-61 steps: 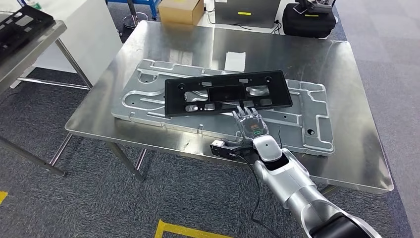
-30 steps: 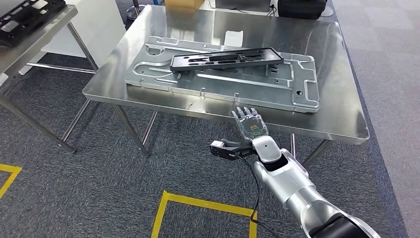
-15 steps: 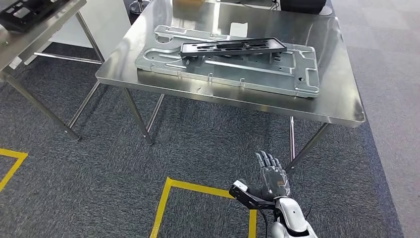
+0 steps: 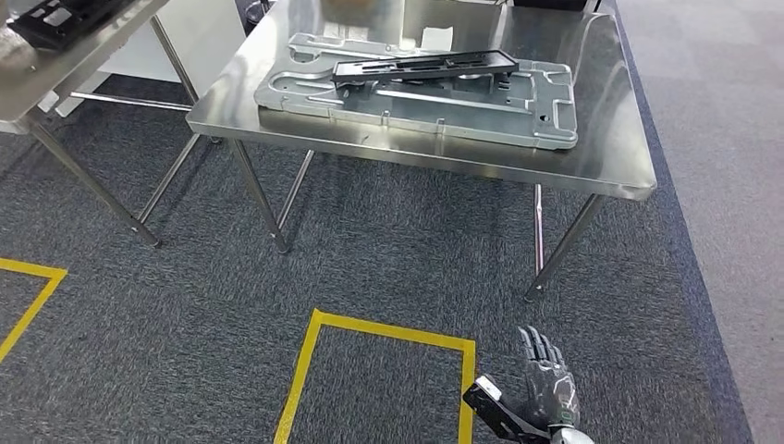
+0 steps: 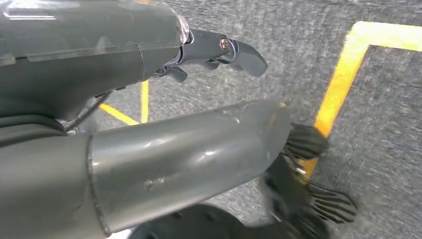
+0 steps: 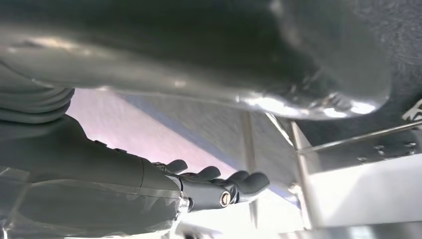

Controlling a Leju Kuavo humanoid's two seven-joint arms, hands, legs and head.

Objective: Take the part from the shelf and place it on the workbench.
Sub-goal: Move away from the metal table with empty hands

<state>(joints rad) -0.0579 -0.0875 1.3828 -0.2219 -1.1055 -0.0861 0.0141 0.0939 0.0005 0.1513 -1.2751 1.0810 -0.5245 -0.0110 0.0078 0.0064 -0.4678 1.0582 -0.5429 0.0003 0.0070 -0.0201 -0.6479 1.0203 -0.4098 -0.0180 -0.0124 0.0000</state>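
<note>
Part set down on the workbench; placement is judged done.

The black part [image 4: 424, 66] is seen lying flat across the silver plate [image 4: 545, 120] on the steel workbench [image 4: 481, 162], touched by no hand. The right hand [image 4: 545, 388] is held low over the carpet, near the yellow floor marking [image 4: 379, 330], well apart from the bench, with fingers spread and nothing in them. The left hand [image 5: 219, 50] is caught in its wrist view above the floor; nothing is seen in its grasp, but whether the fingers are spread or curled cannot be told. At the far left, a second table [image 4: 55, 69] bearing another black part [image 4: 65, 17] is partly seen. Nothing further is judged to be left for this part.
</note>
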